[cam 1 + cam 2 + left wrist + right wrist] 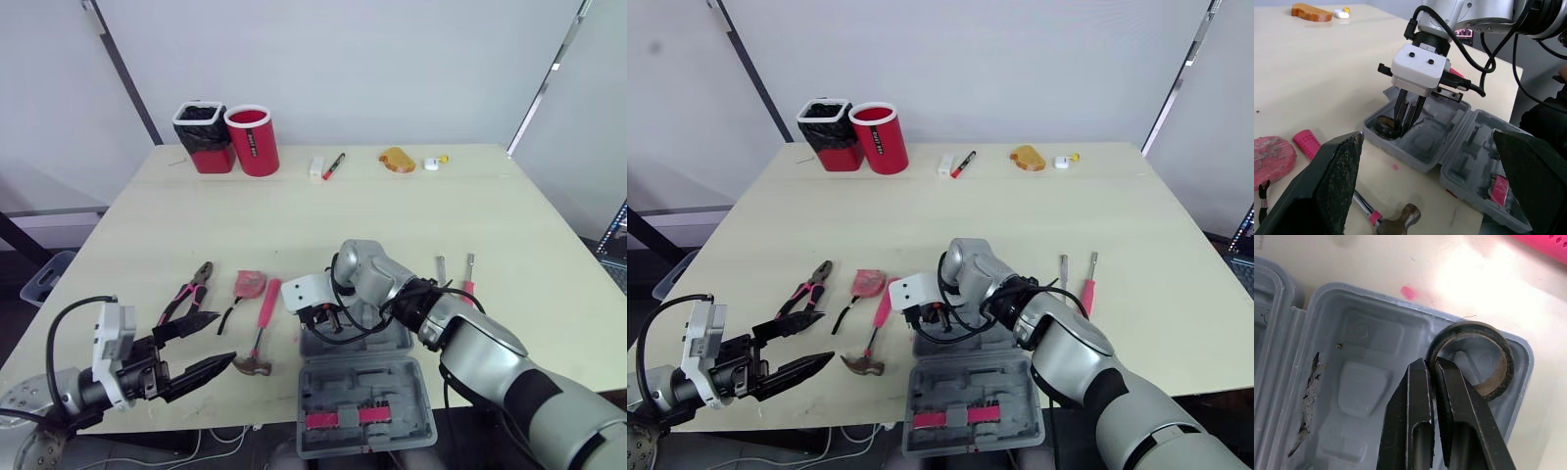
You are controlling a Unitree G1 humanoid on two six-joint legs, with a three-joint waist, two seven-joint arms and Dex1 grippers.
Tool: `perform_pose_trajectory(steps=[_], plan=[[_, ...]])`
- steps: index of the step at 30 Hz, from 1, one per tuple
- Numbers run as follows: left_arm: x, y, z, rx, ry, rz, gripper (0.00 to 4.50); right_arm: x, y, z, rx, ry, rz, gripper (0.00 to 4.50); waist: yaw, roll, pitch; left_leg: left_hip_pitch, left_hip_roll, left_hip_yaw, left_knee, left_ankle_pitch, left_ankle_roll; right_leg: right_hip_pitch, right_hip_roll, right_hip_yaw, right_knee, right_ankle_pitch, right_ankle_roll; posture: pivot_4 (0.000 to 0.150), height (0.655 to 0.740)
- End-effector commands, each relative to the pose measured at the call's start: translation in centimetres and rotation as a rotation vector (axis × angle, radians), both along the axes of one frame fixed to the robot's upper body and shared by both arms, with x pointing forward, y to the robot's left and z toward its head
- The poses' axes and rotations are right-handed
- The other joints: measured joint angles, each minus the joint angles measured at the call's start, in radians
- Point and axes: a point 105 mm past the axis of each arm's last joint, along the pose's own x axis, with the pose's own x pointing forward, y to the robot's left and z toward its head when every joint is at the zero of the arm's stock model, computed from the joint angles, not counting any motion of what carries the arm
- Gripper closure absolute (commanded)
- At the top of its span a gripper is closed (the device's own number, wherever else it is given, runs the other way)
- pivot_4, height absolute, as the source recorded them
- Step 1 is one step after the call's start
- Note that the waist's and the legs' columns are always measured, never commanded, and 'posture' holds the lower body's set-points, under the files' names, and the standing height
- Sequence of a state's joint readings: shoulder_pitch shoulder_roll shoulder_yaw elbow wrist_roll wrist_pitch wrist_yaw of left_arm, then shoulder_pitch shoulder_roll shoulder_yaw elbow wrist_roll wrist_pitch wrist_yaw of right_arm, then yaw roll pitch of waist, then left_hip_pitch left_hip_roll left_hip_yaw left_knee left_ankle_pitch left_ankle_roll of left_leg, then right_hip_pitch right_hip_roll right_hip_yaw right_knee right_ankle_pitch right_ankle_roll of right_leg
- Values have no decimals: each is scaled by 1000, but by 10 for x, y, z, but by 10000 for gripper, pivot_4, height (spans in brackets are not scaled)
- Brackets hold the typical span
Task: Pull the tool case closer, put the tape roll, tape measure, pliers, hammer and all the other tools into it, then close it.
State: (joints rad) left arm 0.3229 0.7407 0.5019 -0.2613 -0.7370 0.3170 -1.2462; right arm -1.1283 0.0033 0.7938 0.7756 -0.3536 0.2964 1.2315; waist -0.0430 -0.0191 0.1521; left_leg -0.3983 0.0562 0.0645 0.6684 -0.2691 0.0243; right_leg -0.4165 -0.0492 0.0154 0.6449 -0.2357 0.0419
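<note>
Right arm bends across to the left, right gripper (1431,363) pointing down into the far half of the open tool case (423,416). Its fingers pinch the wall of the tape roll (1494,378). The wrist view shows the roll lying flat, hole up, in the far-left corner. Left gripper (224,338) is raised at the near left, jaws spread wide. Hammer (266,305) lies near-far, head near.

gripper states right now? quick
Left gripper: open, empty.
Right gripper: closed on the tape roll, down in the tool case.
</note>
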Motion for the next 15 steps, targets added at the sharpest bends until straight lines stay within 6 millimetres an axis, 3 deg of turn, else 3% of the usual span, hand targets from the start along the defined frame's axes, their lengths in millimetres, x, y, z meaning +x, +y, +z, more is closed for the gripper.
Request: perform_pose_trajectory(steps=[1, 8, 9, 15], plan=[[0, 1, 4, 11, -27, 4, 0, 5, 4, 13, 27, -33, 7, 35091, 0, 0, 0, 0, 0, 0, 0, 0, 0, 0, 0, 0, 0, 0, 0, 1500, 7400], [3, 0, 3, 17, -25, 2, 0, 7, 4, 18, 37, -37, 8, 2488, 0, 0, 0, 0, 0, 0, 0, 0, 0, 0, 0, 0, 0, 0, 0, 1500, 7400], [4, 0, 3, 17, -25, 1, 0, 8, 4, 18, 38, -41, 6, 780, 0, 0, 0, 0, 0, 0, 0, 0, 0, 0, 0, 0, 0, 0, 0, 1500, 7400], [4, -3, 4, 13, -28, -3, 0, 1, 5, 36, 137, 26, 1, 780, 1, 0, 0, 0, 0, -1, 0, 0, 0, 0, -1, 0, 0, 0, 0, 1500, 7400]])
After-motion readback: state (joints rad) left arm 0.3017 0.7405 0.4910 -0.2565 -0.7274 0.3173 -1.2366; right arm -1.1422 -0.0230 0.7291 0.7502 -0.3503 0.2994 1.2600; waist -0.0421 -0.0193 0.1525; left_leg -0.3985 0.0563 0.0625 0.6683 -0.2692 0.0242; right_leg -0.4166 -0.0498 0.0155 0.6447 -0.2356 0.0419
